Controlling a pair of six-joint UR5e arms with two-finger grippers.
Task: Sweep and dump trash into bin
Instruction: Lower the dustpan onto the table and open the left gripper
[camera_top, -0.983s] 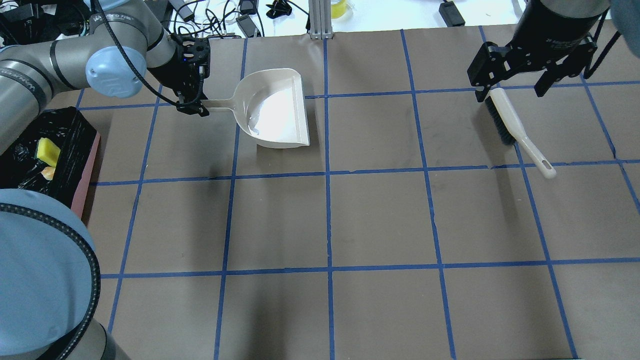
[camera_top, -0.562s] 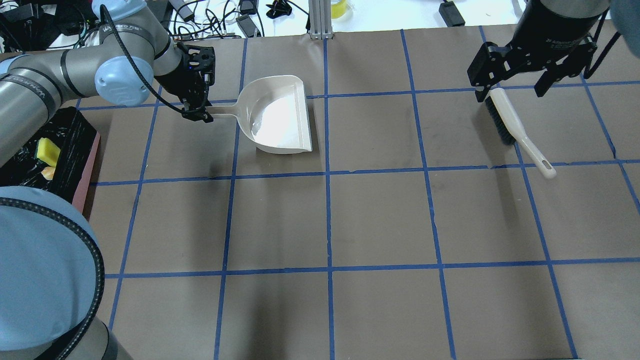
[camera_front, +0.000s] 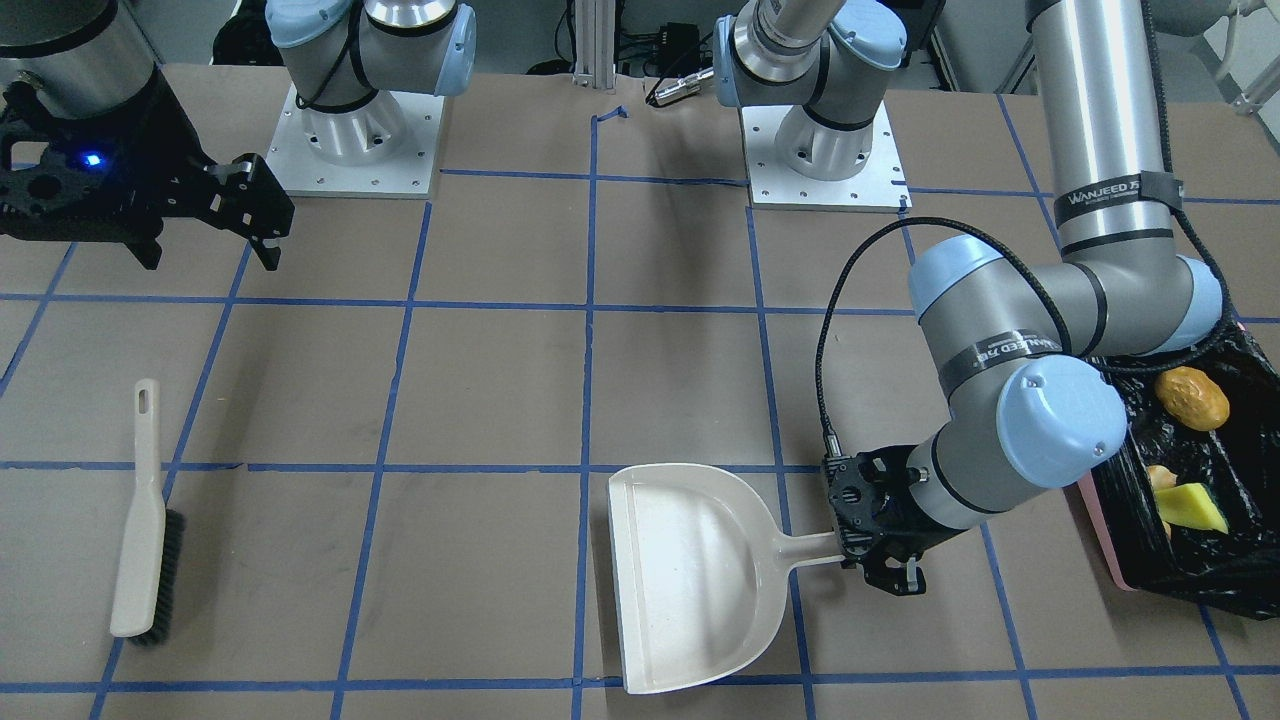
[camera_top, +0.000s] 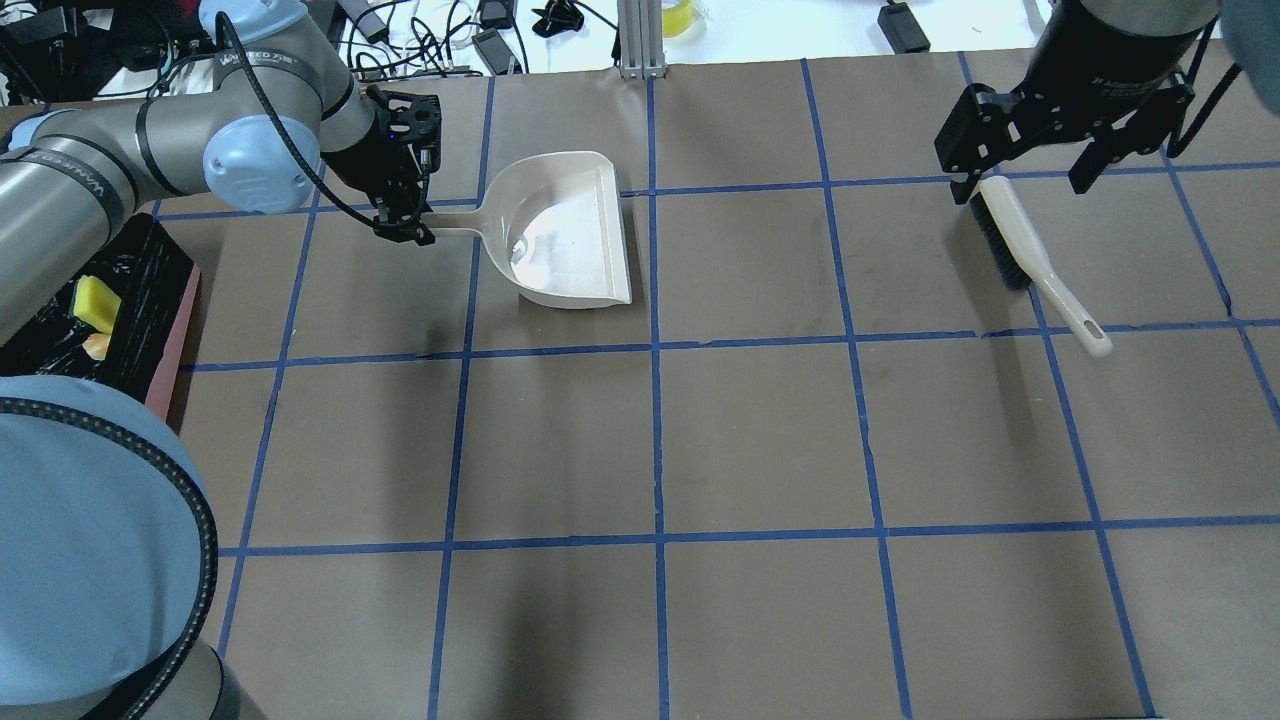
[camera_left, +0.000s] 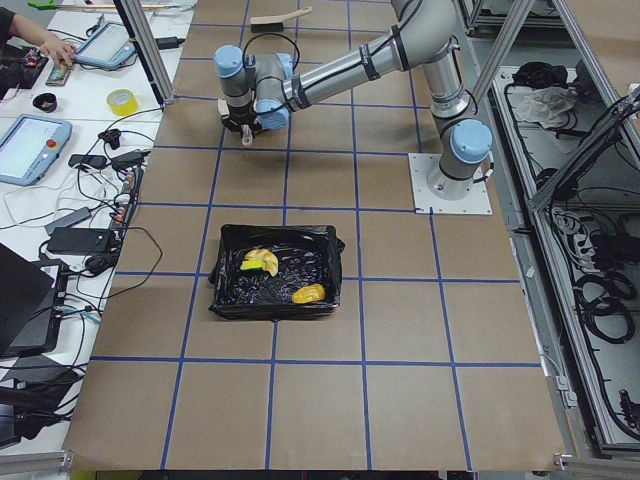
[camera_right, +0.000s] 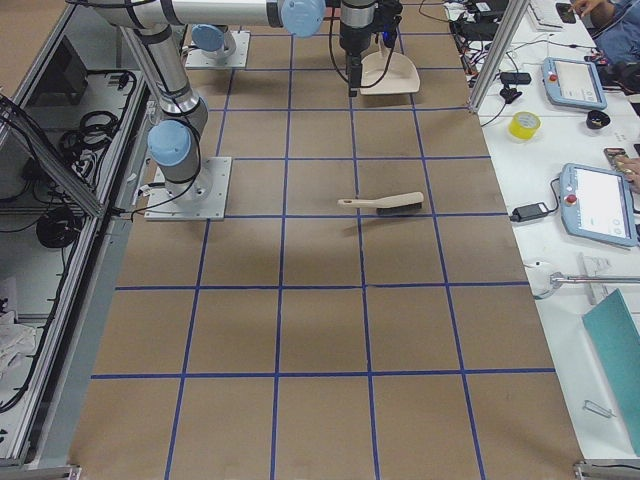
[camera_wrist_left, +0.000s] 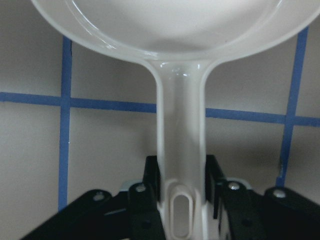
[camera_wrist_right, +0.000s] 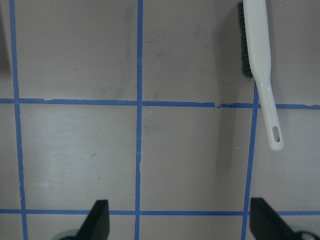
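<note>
Lying inside the bin (camera_front: 1215, 588) at the robot's left end of the table (camera_top: 760, 440), all three pieces of trash are found on the black lining: the golden-brown lump (camera_front: 1192, 398), the curved bread piece (camera_front: 1160, 476) and the yellow wedge (camera_front: 1190, 507). No piece is seen in the dustpan (camera_front: 690, 570), so sweeping and dumping are judged done, with only the putting down of the tool left.

That release turns on how the dustpan lies from the left gripper (camera_top: 405, 222). The pan is carried on the side of the gripper away from the bin, towards the middle of the table. Its handle's long axis runs across the table, straight out from the gripper to the tray, with the open mouth turned towards the robot's right. The gripper is closed on the very end of the handle, beside the hanging hole, one finger on each side. The tray is held level and low; whether its lip touches the table cannot be told.

The left arm is by far the nearer to both dustpan and bin. The right gripper (camera_wrist_right: 181, 222) is held wide and empty above the table, well apart from the dustpan. The brush (camera_front: 140, 520) lies flat on the table below it, ungripped.
</note>
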